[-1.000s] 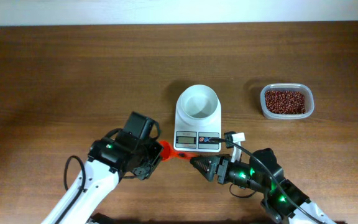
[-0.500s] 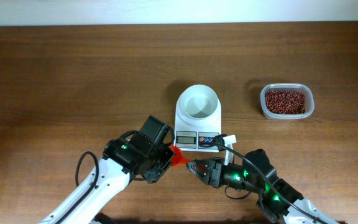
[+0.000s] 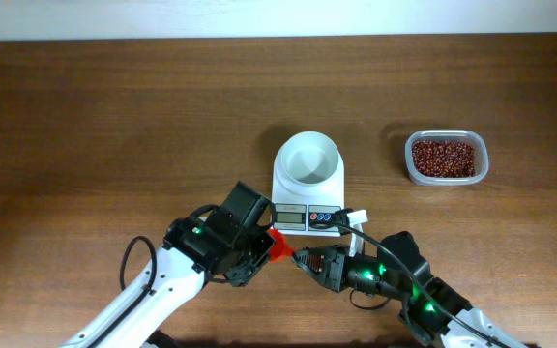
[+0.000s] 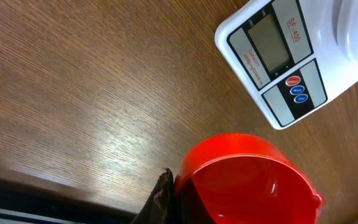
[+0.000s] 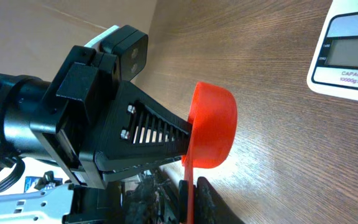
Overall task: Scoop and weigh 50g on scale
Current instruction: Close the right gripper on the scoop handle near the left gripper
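Pinching the cup of a red plastic scoop [image 5: 213,127], the left gripper [image 5: 184,142] is seen clamped shut from the right wrist. There the handle runs down between the fingers of the right gripper [image 5: 189,199]; whether they clamp it I cannot tell. The left wrist view shows the white kitchen scale [image 4: 272,50] with its grey display and buttons. Overhead alone shows its round white bowl [image 3: 307,159] and the red-brown beans [image 3: 443,158] in a clear tub [image 3: 443,181], well right of the scale. The brown wood-grain table [image 3: 114,126] meets a pale wall strip [image 3: 259,14].
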You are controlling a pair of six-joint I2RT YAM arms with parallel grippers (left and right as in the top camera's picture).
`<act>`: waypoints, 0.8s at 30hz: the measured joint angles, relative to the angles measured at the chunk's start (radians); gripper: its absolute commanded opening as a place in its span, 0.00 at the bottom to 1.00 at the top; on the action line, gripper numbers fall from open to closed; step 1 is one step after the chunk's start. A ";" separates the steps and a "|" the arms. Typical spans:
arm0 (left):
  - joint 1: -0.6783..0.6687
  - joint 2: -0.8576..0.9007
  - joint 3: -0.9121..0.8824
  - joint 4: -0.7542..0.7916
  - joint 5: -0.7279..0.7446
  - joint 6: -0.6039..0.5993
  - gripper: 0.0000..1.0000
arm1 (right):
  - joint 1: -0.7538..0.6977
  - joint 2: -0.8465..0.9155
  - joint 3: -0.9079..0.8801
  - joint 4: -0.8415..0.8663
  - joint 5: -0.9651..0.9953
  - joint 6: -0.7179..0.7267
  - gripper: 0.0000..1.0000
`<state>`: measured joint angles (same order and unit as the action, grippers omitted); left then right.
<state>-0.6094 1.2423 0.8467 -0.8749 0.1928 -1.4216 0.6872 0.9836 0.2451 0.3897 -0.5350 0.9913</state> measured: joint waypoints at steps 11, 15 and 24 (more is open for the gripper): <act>0.000 0.000 0.000 0.001 -0.002 0.007 0.00 | 0.000 0.004 0.000 -0.008 0.022 0.001 0.20; -0.002 0.000 0.000 0.001 -0.010 0.083 0.00 | 0.001 0.004 0.000 0.002 0.021 0.000 0.23; -0.006 0.002 0.000 0.053 -0.042 0.120 0.00 | 0.001 0.004 0.000 -0.016 0.021 0.000 0.23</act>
<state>-0.6151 1.2442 0.8467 -0.8219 0.1513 -1.3014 0.6884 0.9874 0.2451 0.3740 -0.5137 0.9909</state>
